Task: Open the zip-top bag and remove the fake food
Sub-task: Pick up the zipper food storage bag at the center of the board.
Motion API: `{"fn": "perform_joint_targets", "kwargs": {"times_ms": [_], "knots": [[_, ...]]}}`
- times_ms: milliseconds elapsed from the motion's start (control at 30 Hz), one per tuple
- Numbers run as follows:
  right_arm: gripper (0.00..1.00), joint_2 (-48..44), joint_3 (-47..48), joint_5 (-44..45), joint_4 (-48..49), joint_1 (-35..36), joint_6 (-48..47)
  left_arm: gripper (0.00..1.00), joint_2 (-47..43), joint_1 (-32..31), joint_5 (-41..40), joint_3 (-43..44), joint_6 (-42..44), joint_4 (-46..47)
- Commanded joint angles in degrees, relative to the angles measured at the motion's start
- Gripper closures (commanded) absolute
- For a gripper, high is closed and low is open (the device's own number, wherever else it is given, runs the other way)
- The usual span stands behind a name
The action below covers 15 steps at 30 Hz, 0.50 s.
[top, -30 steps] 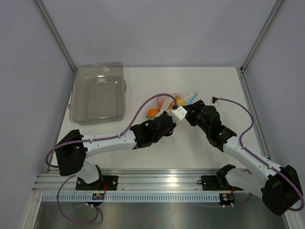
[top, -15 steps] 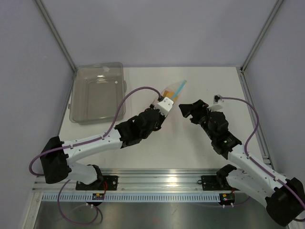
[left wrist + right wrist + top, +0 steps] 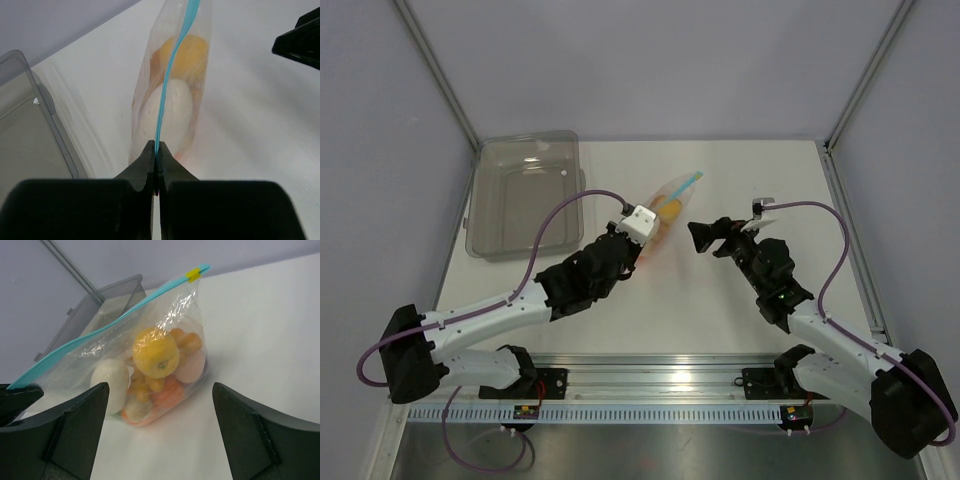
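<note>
left pincer (image 3: pixel 156 150): pressed together on one end of the blue zip strip (image 3: pixel 172 75), so the zip-top bag (image 3: pixel 170 100) is held up on edge with its top seam stretched out, easy to get at

right pincer (image 3: pixel 708 235): spread wide, nothing gripped, pointed at the bag from just beside it, likely being lined up on the strip

zip-top bag: found mid-table between the two pincers, its bottom hanging clear of the table (image 3: pixel 720 300). The zip looks shut, with the yellow slider (image 3: pixel 193 274) parked at the far end

fake food (image 3: pixel 152 357): all inside, slumped to the bottom. A yellow piece, a white one and orange bits can be made out

tray (image 3: pixel 525 195): left well apart at the far left, not needed for now

step, guessed: the opening hasn't been started
</note>
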Motion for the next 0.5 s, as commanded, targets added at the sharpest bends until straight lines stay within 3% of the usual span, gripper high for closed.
{"fn": "perform_joint_targets", "kwargs": {"times_ms": [0, 133, 200, 233, 400, 467], "knots": [[0.08, 1.3, -3.1, -0.6, 18.2, -1.5, -7.1, 1.0, -2.9, 1.1, -2.1, -0.9, 1.0, 4.7], [0.08, 6.8, -4.7, -3.6, 29.1, -5.6, -7.1, 1.0, -3.4, 2.7, -2.4, -2.0, 0.4, 5.6], [0.08, 10.0, -3.1, -11.2, 28.8, -10.3, -5.3, 1.0, -3.6, 4.0, -1.1, -2.3, -0.2, 5.5], [0.08, 11.3, -1.5, -19.2, 29.2, -11.4, -5.0, 1.0, -3.7, 4.1, -0.9, -2.2, -0.3, 5.5], [0.1, 18.8, 1.9, -31.2, 33.9, -13.9, -7.6, 1.0, -4.3, 4.7, -0.6, -3.2, -0.3, 6.3], [0.17, 22.7, 5.9, -37.8, 32.6, -14.8, -9.2, 1.0, -4.7, 4.8, 0.1, -3.5, -0.2, 6.7]]}}
